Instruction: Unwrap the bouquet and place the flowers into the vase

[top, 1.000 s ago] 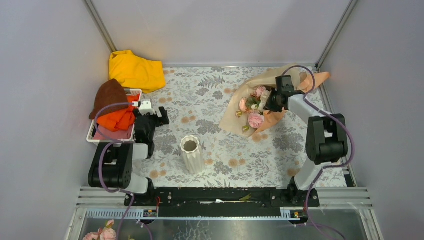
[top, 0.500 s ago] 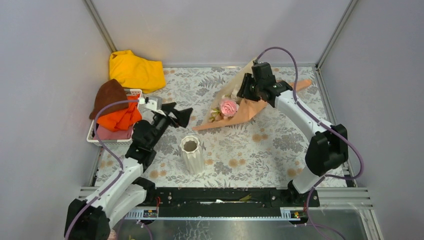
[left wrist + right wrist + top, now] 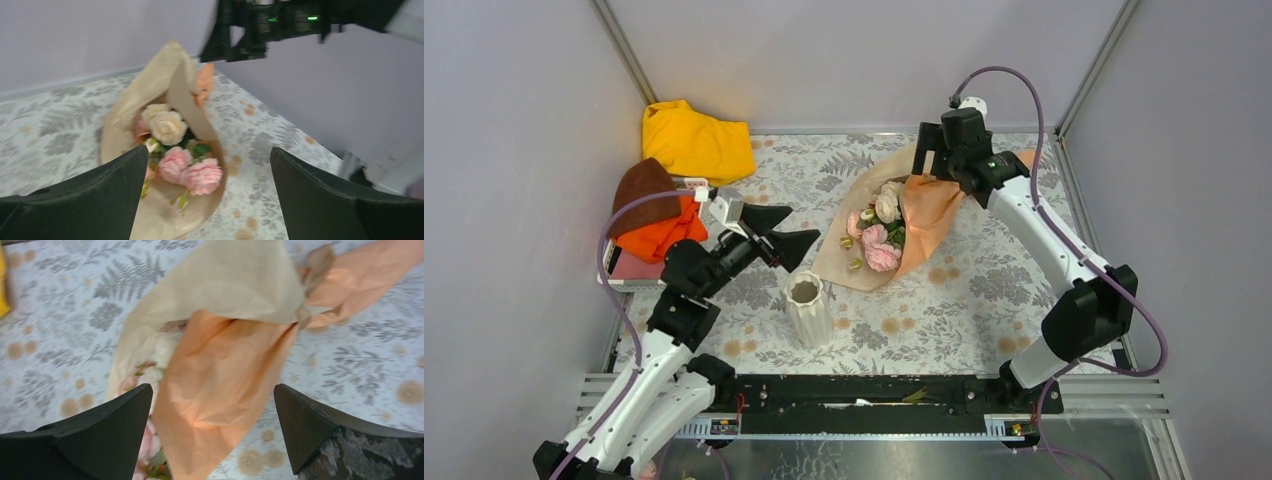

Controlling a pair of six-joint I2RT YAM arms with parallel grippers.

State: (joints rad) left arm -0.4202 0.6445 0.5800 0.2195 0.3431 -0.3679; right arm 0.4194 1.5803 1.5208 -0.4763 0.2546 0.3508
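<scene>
The bouquet (image 3: 886,228) lies on the floral table, its tan kraft paper (image 3: 235,285) still round it and the peach-orange inner sheet (image 3: 225,375) folded over its right side. Pink and cream flowers (image 3: 874,225) show at its open end, pointing toward the near left. The white ribbed vase (image 3: 808,308) stands upright in front of them, apart from the paper. My right gripper (image 3: 931,165) hangs open above the bouquet's far end, holding nothing. To the left of the blooms my left gripper (image 3: 804,224) is open and short of the paper. In the left wrist view the flowers (image 3: 192,170) lie between and beyond my fingers (image 3: 100,195).
A yellow cloth (image 3: 694,140) lies at the back left corner. A white basket (image 3: 614,275) with orange and brown cloths stands at the left edge. Grey walls close in the table on three sides, and a metal rail (image 3: 864,395) runs along the near edge.
My right gripper has opened and let go of the paper. The bouquet has dropped back onto the table, blooms toward the vase. My left arm has stretched out to the right toward it.
</scene>
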